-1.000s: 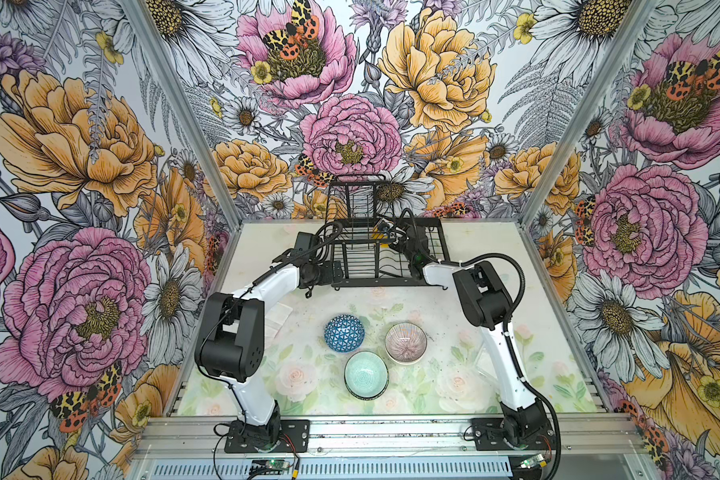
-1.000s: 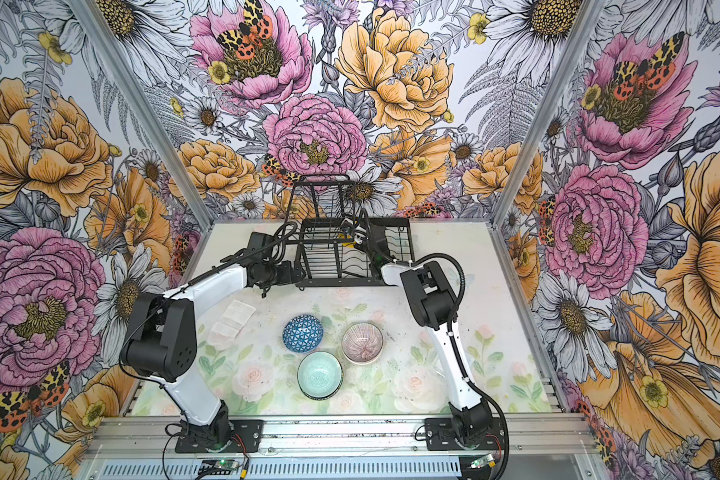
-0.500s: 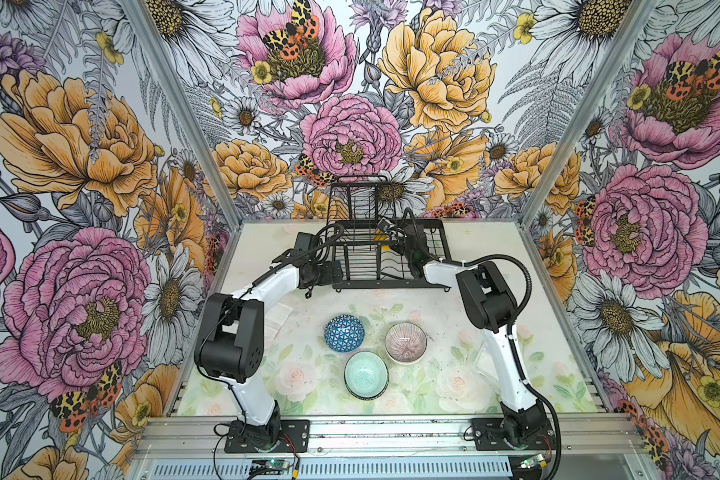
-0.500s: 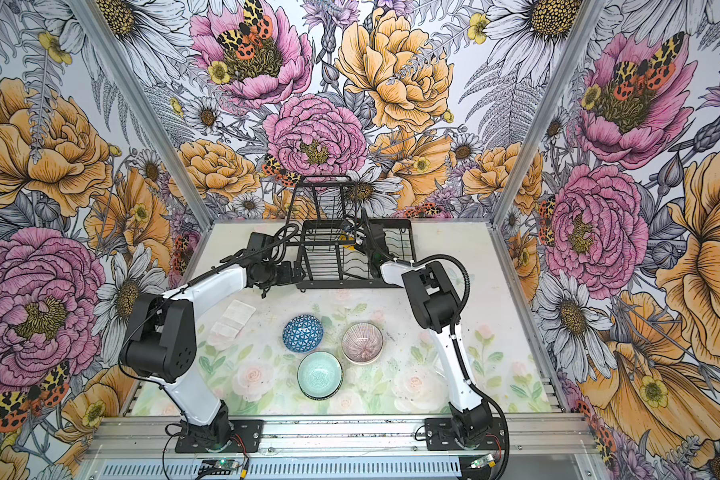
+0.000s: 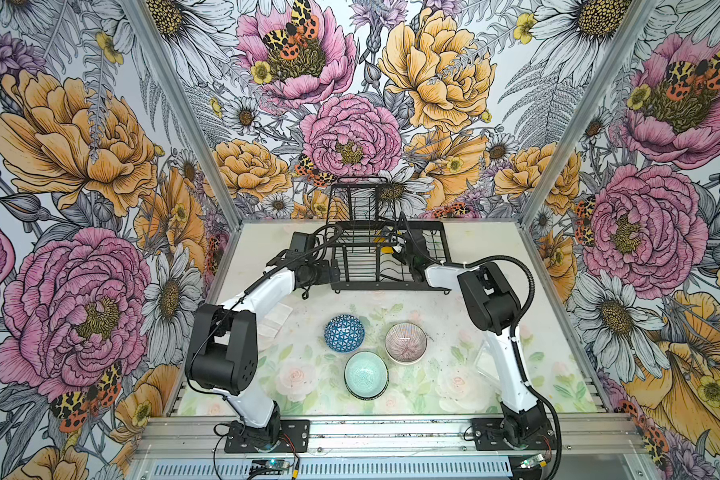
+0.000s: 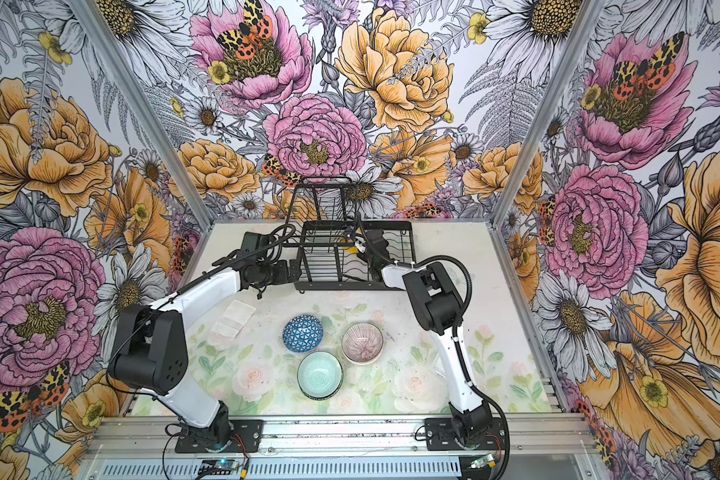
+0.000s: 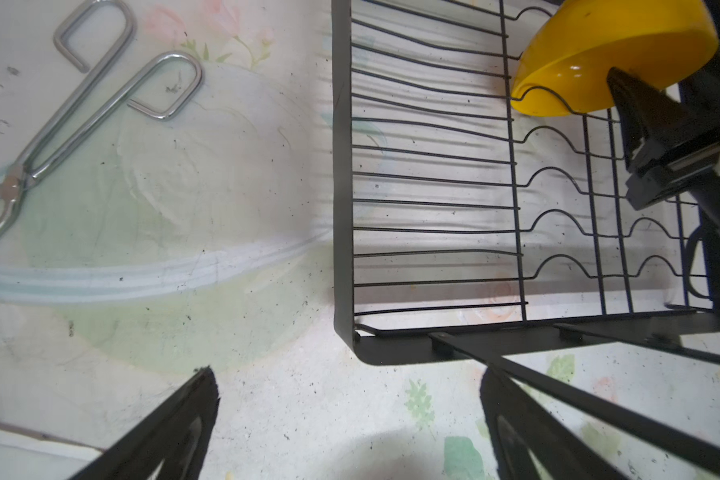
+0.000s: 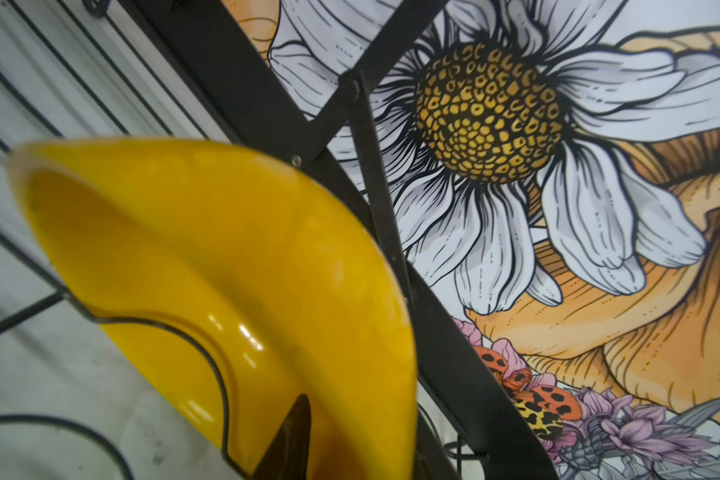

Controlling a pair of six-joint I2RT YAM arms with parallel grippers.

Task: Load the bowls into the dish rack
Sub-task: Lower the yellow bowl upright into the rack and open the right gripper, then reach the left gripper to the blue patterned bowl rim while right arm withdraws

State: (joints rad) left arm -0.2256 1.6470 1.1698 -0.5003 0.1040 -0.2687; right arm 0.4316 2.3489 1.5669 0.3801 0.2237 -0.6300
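The black wire dish rack (image 5: pixel 391 286) (image 6: pixel 337 286) stands at the back of the table. A yellow bowl (image 8: pixel 225 249) (image 7: pixel 616 50) leans on edge in its wire slots. My right gripper (image 8: pixel 350 449) (image 5: pixel 395 249) is open astride the bowl's wall, with one finger (image 8: pixel 296 432) inside, off the wall. The other finger is hidden. My left gripper (image 7: pixel 346 415) (image 5: pixel 327 270) hangs open and empty by the rack's front left corner. On the mat in front lie a blue-patterned bowl (image 5: pixel 344 333), a pink-striped bowl (image 5: pixel 405 343) and a pale teal bowl (image 5: pixel 366 374).
Thin metal tongs (image 7: pixel 59 124) lie on the mat left of the rack, over a clear round lid (image 7: pixel 142 270). Clear plastic pieces (image 5: pixel 279 320) sit under the left arm. Flowered walls close in three sides. The rack's raised shelf (image 5: pixel 358 195) stands over its back left.
The right gripper's jaws have parted round the yellow bowl, which stays leaning in the rack. The left arm has moved slightly, and the three bowls on the mat have not moved.
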